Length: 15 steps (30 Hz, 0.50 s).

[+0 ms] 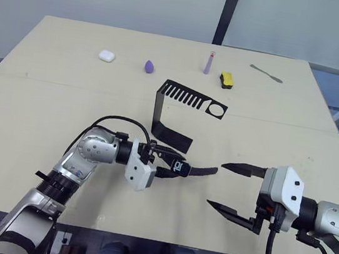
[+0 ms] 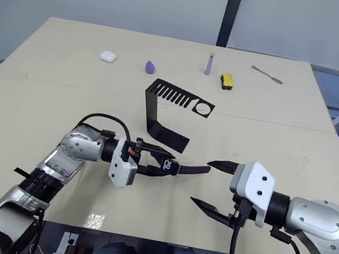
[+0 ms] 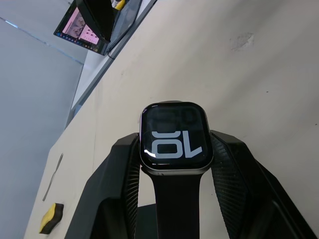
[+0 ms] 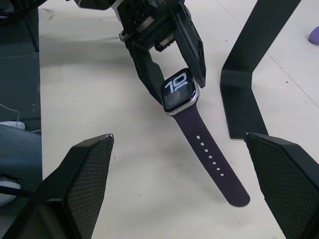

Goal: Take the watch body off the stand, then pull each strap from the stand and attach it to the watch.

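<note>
- Watch body (image 4: 180, 89) sits off the stand (image 1: 175, 112), pinched between the left gripper's (image 1: 173, 165) two black fingers (image 4: 192, 37), screen up, light "10" marking readable.
- Left gripper: clamped on the watch body's sides, at roughly 7 o'clock from the stand's base, well above the table (image 1: 49, 85).
- One strap (image 4: 212, 162) with holes is fitted to the watch body and trails away from the left gripper toward the right gripper (image 1: 233, 190); its free tip lies near the right gripper's upper finger (image 1: 239, 169), slightly apart from it.
- In the left wrist view, a second dark strap (image 3: 174, 209) runs from the body's near edge back between the fingers.
- Right gripper: fingers spread wide, grasping nothing, at about 3 o'clock from the watch.
- Stand upright near table centre; flat base at 12 o'clock from the watch, top arm with comb slots and round hole pointing to 3 o'clock. Nothing hangs on it.
- Far side of the table, about 12 o'clock from the stand: lilac tube (image 1: 209, 63) upright, yellow-and-black block (image 1: 226, 79) just beside it.
- At 10–11 o'clock: purple egg-shaped piece (image 1: 149, 67) and small white case (image 1: 107, 56).
- At 1 o'clock: thin metal tool (image 1: 266, 73) lying flat.
</note>
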{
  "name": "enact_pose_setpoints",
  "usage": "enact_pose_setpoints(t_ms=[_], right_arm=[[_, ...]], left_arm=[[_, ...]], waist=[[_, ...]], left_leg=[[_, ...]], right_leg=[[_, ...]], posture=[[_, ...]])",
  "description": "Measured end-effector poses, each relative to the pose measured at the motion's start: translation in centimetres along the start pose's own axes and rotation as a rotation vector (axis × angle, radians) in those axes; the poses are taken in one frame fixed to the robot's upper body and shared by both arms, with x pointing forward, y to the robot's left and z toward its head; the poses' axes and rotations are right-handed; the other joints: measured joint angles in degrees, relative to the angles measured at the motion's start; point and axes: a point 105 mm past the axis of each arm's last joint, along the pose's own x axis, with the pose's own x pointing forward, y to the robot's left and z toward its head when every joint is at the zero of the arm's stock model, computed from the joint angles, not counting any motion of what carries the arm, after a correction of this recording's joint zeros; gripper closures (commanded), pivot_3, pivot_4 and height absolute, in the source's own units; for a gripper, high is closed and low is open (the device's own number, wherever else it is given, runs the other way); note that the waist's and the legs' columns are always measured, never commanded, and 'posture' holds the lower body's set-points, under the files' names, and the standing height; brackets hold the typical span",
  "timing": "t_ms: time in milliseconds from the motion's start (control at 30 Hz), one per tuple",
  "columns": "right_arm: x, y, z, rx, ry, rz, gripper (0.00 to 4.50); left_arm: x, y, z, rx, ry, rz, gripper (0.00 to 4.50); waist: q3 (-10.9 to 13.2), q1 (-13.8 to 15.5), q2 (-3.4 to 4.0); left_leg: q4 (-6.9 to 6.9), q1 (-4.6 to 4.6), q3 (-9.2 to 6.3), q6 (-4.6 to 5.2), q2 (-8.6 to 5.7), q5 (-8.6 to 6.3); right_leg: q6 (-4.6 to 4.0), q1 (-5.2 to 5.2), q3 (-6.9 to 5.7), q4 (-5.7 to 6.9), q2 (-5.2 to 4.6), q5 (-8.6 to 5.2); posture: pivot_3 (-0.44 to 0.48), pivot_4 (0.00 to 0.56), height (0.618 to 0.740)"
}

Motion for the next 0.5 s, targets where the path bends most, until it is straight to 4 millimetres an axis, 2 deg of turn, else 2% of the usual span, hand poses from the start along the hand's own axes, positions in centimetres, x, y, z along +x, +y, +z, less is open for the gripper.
enact_pose_setpoints(t_ms=[67,200,300,400,500], right_arm=[[0.0,-0.1,-0.2,0.002,0.007,-0.004,0.05],[0.0,0.0,-0.3,0.004,0.007,-0.005,0.05],[-0.1,0.3,-0.7,0.023,0.016,-0.001,0.05],[-0.1,0.5,-1.1,0.037,0.028,0.001,0.05],[-0.1,0.9,-1.6,0.059,0.042,0.009,0.05]], left_arm=[[-0.1,0.3,-0.2,-0.058,-0.002,0.017,2.92],[-0.1,0.5,-0.9,-0.435,0.006,0.001,2.92],[0.0,-0.3,-1.3,-0.688,0.028,-0.055,2.92],[-0.2,-1.7,-1.6,-0.832,0.087,-0.138,2.92],[0.4,-3.1,-1.6,-0.844,0.134,-0.212,2.92]], waist=[[0.0,-0.02,0.0],[0.0,-0.11,0.0],[0.0,-0.11,0.0],[0.0,-0.15,0.0],[0.0,-0.04,0.0]], left_leg=[[0.0,0.0,0.01,0.0,0.0,0.0],[0.02,0.01,0.02,-0.01,0.02,0.01],[0.03,0.0,0.02,-0.01,0.01,0.01],[0.03,0.01,0.02,-0.02,0.01,0.01],[0.04,0.02,0.01,-0.02,0.0,0.01]], right_leg=[[0.0,0.0,0.0,0.03,0.0,0.0],[0.0,-0.02,0.0,0.1,0.02,-0.01],[0.01,-0.01,0.0,0.09,0.02,-0.01],[0.0,-0.02,0.01,0.09,0.03,-0.01],[0.0,0.01,0.01,0.05,0.01,-0.01]], posture=[[0.0,0.15,0.74],[0.0,0.15,0.74],[0.0,0.15,0.74],[0.0,0.15,0.74],[0.0,0.15,0.74]])
